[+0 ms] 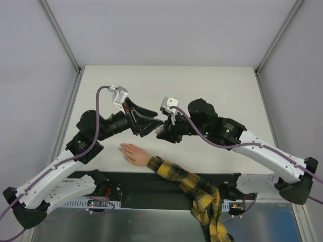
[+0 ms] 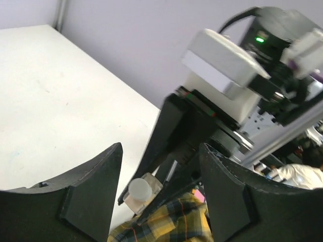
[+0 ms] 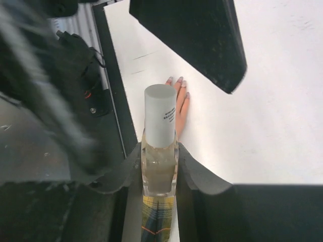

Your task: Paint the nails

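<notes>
- The step in hand looks like opening the polish, not painting. The white cap [image 3: 160,113] is on the polish bottle [image 3: 160,171], and no brush is out.
- The right gripper [image 3: 160,151] is pinching the bottle's clear glass body between its two fingers. In the right wrist view it holds the bottle upright at the lower centre of the frame.
- The left gripper [image 2: 161,151] stands spread. Its two dark fingers sit at the lower left and lower right of the left wrist view, with nothing between them. The bottle and the right gripper's fingers show through the gap, further off.
- In the top view the two grippers meet at the centre of the frame, tips close together above the table [image 1: 212,85].
- The small hand [image 1: 133,154] lies flat on the table just below and left of the grippers. Its plaid sleeve [image 1: 186,181] trails to the lower right.
- The nails [image 3: 177,80] show in the right wrist view just above and right of the cap, pale and seemingly unpainted (too small to be sure).
- Next move, as I judge it: the left fingers must come around the cap squarely, press together on it and twist while the right grip stays firm. A loose hold could let the bottle turn or tip.
</notes>
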